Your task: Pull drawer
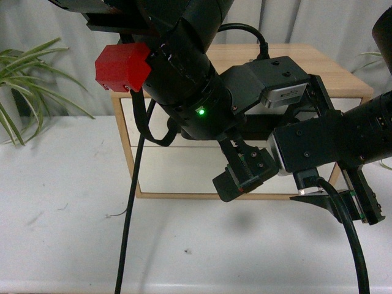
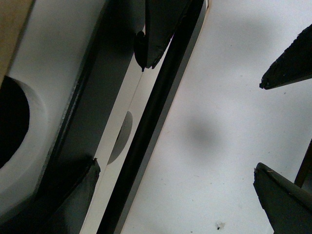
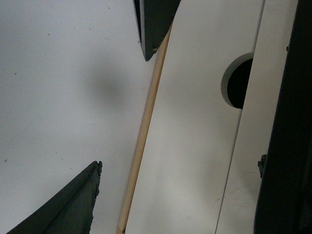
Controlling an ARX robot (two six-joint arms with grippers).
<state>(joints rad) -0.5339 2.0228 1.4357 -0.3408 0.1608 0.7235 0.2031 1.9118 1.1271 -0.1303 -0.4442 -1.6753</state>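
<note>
While both arms crowd the cabinet [image 1: 318,61], the left pincer [image 2: 119,116] gapes beside the drawer [image 1: 177,171] handle [image 2: 156,112]; the right pincer [image 3: 122,111] hangs spread above the counter [image 1: 61,214], a plant [image 1: 24,79] at left.

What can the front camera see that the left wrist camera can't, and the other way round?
Only the front view shows the green plant, and the red block and green light on the left arm. Only the left wrist view shows, close up, the long black bar handle and a half-round notch. Both show white drawer fronts and the white table.
</note>
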